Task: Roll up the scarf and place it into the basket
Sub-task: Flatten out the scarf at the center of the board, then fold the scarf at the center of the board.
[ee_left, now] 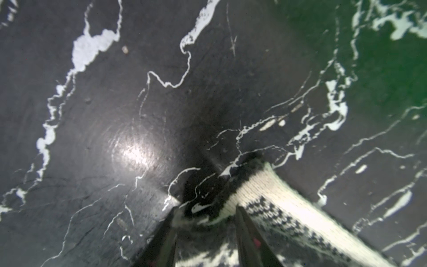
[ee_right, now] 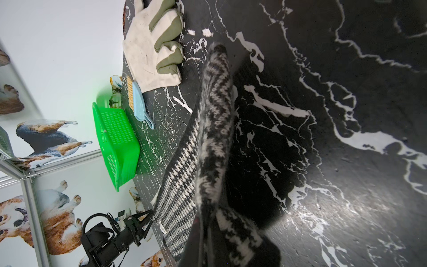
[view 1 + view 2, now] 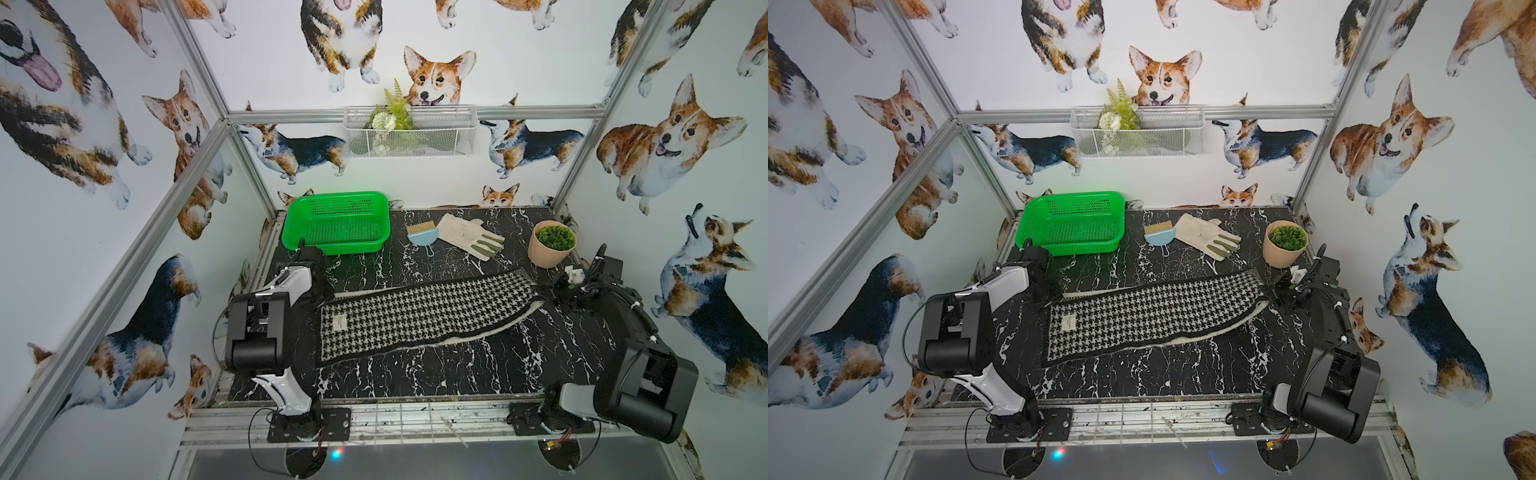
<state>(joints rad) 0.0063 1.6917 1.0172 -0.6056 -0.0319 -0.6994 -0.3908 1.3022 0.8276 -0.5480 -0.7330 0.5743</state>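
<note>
Scarf (image 3: 424,313) lies stretched flat on the bench (image 3: 457,370), ready for rolling. Right claw (image 3: 549,293) pinches its far end taut; left claw (image 1: 205,215), jaws apart, straddles the opposite corner.

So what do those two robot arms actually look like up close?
Both are mostly black, with boxy black joints, curved white shell sections and loose black cables. The left arm and right arm each stand on a black base plate. Each ends in a pincer with thin, dark, tapering fingers.
</note>
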